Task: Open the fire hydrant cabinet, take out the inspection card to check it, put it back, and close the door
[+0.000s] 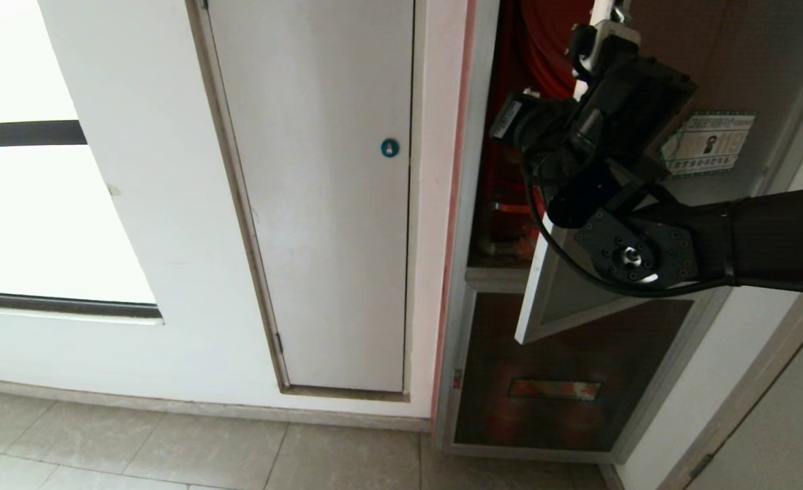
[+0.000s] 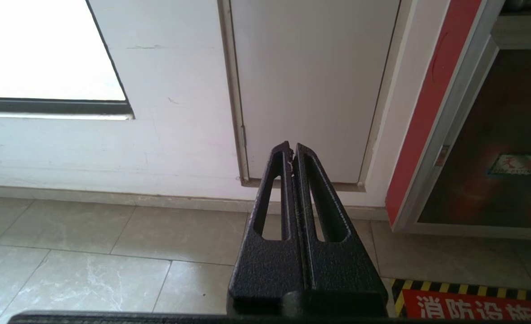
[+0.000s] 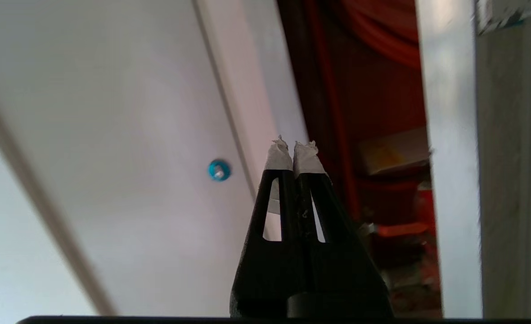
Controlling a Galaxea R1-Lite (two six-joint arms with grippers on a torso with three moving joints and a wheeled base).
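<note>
The right gripper (image 3: 294, 155) is up in front of the open fire hydrant cabinet (image 1: 473, 204), and its jaws are pressed tight together with nothing between them. That fits, I think, because the door (image 1: 578, 299) is already swung out, so the arm only needs to get lined up with the gap before it reaches in for a card. The door's silver edge hangs out toward us, and the green-edged sticker (image 1: 708, 143) shows on its glass.

The left gripper (image 2: 292, 155) hangs low over the floor tiles (image 2: 90, 252), jaws shut and empty. It looks parked out of the way.

Farther back, the cabinet's red inside is dark. A yellowish flat thing (image 3: 393, 155) leans in there; it may be the inspection card, but it is too blurry to be sure. The black right arm (image 1: 748, 238) covers much of the opening, so the hose and valve are mostly hidden. The cabinet's top is cut off. Beside it is the plain white panel (image 1: 320, 204) with its little blue lock (image 1: 390, 147).
</note>
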